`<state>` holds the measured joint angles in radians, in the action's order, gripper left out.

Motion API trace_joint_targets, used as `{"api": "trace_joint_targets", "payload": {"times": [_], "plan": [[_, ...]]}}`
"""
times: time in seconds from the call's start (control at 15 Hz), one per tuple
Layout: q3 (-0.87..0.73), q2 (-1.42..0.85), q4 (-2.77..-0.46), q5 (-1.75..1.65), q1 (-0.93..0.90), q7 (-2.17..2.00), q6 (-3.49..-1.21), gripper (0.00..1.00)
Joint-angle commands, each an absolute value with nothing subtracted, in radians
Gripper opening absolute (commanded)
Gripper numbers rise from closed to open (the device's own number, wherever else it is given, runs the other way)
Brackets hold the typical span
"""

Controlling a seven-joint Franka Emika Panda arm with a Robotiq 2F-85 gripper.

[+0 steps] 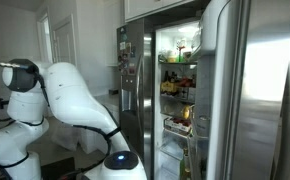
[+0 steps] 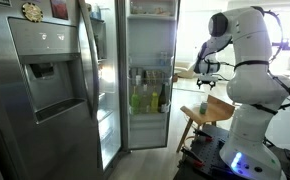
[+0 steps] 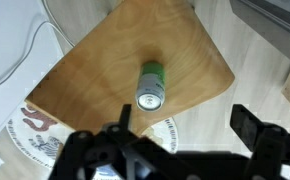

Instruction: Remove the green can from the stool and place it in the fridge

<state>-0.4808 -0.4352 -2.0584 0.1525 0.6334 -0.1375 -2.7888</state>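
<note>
The hand (image 3: 183, 116) hangs above the bench with its two fingers spread wide and nothing between them. In the wrist view they frame the lower part of the picture, one to each side.

The fridge (image 2: 55, 60) stands near the bench. One tall steel door is swung open and the lit white shelves, stocked with bottles and food, face the bench's side of the room.

The bench (image 3: 105, 70) is a small wooden seat with a rounded, roughly triangular top, bare except for one thing.

The green can (image 3: 151, 87) stands upright about the middle of the bench top, well in from every edge. Seen from above it shows a silver lid and a strip of green wall. It sits a little off the midline between the fingers, toward one of them.

By its look it is a thin metal drink can. That likely means a smooth, somewhat slippery wall that is stiff enough for a moderate squeeze but dents under a hard one. Whether it is full cannot be told, so its weight is uncertain.

The best hold is probably across the round wall at mid-height, fingers on opposite sides, kept upright. The lid rim offers little purchase.
</note>
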Motion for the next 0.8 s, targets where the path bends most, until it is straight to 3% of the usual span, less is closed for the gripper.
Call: {"api": "trace_joint_targets", "payload": {"times": [0.0, 0.73], "plan": [[-0.422, -0.512, -1.965, 0.205, 0.729, -0.096, -2.807, 1.0], [-0.195, -0.695, -1.709, 0.211, 1.026, 0.081, -2.784, 1.0]]}}
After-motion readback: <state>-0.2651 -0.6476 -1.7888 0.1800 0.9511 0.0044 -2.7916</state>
